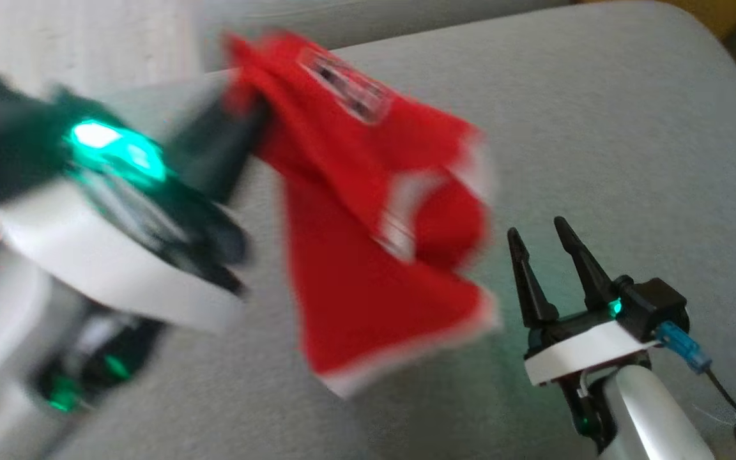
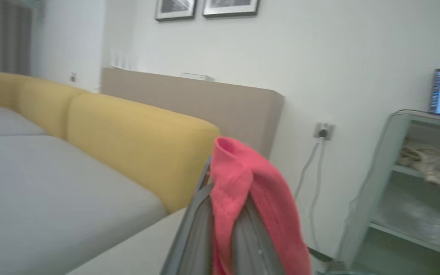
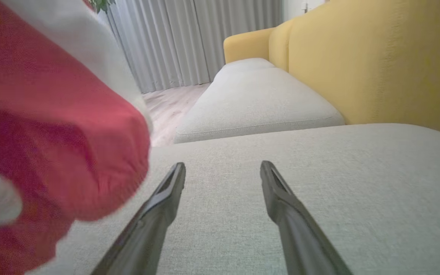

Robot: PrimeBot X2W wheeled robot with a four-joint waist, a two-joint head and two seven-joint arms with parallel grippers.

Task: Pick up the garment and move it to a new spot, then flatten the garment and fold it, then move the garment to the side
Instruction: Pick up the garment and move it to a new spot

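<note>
Left claw point(image 1: 243, 124): closest to us and blurred in the head view; we see its two fingers pressed together on a fold of the garment point(image 2: 266, 191).
Garment: red with white trim, hanging from the left claw over the grey seat cushion point(image 1: 630, 128); we cannot tell whether its lower hem touches the cushion.
Right claw point(image 1: 537, 228): fingers apart with nothing between them, just beside the garment's lower edge, low over the cushion.
Seat cushion: grey, wide, under both claws.
Backrest point(image 2: 128, 145): yellow, running along one side of the cushion.
Shelf point(image 2: 376, 172): pale, against the wall point(image 2: 319, 68), with a crumpled cloth point(image 2: 426, 162) lying on it.
</note>
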